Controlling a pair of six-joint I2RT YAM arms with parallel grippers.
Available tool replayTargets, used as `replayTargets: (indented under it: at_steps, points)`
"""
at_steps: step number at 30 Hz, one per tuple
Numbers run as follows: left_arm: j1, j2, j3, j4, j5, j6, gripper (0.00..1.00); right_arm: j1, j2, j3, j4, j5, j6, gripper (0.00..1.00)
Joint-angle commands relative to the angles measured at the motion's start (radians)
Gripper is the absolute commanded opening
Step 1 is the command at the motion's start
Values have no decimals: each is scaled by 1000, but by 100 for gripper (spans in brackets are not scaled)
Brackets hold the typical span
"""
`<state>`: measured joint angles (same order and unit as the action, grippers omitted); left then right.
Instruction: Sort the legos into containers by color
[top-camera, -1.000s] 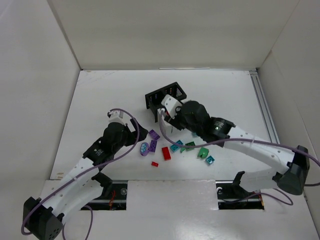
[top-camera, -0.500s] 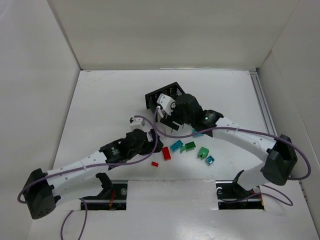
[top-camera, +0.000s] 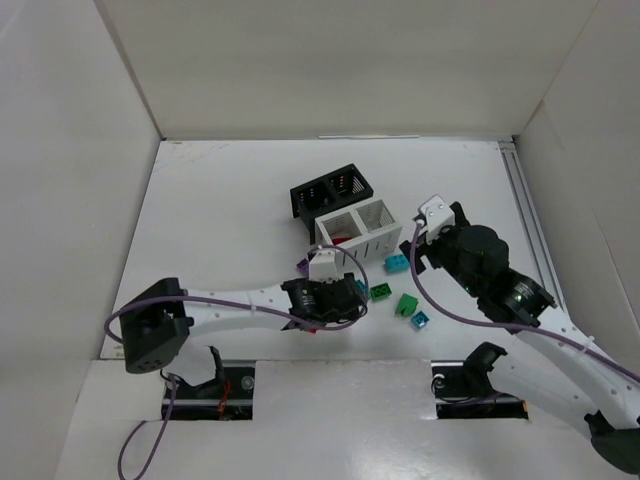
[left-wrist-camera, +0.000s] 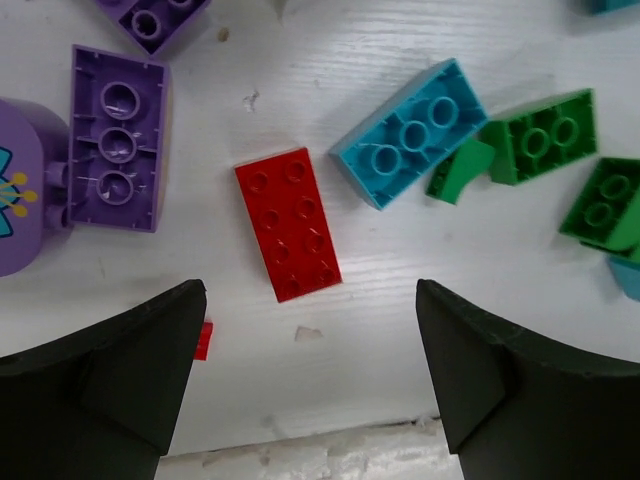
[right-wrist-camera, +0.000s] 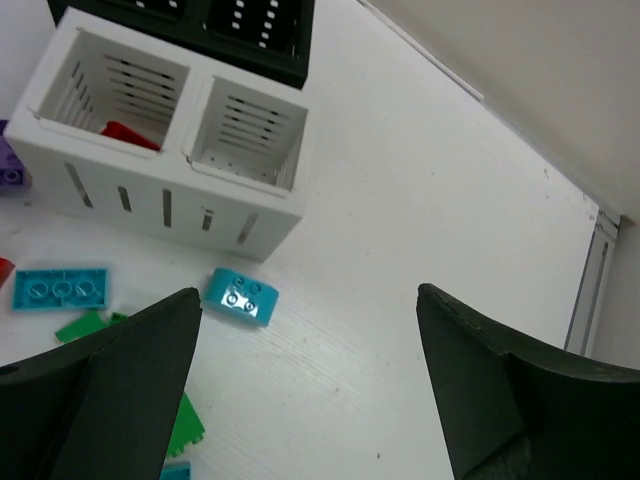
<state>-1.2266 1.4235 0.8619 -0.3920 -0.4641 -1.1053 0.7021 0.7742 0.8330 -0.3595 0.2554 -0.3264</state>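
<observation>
While the red brick (left-wrist-camera: 288, 224) lies flat on the bench (left-wrist-camera: 380, 335), on the near side of the white bin (right-wrist-camera: 165, 205), your left arm (top-camera: 240, 300) hangs right over it, jaws wide apart, one off each long edge. I'd call this the line-up for the pick. Drop straight down, match the brick's slight slant, and pinch across its narrow width, minding the teal brick (left-wrist-camera: 408, 132) just beside it. Then carry it to the white bin's compartment where a red piece (right-wrist-camera: 128, 135) already sits. Half a second back your right arm (top-camera: 480, 260) covered that bin. Now it's drawn off to the bin's right, jaws apart and empty.
</observation>
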Motion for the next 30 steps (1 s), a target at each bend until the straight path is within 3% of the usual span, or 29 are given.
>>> replayTargets:
  at_steps: [1, 12, 16, 25, 30]
  points:
    - [-8, 78, 68, -137, -88, -113, 83, -36, -53, -28, -45, 10, 41, 93]
    - [1, 198, 77, -48, -99, -122, 76, -70, -50, -37, -87, -19, 41, 93]
    - [36, 219, 77, -5, -65, -87, 61, -70, -50, -46, -107, -28, 41, 93]
    - [22, 143, 95, -69, -99, -64, 12, -70, -90, -64, -125, -19, 50, 93]
    - [-50, 42, 180, -176, -185, -33, 12, -70, -114, -86, -160, 13, 69, 93]
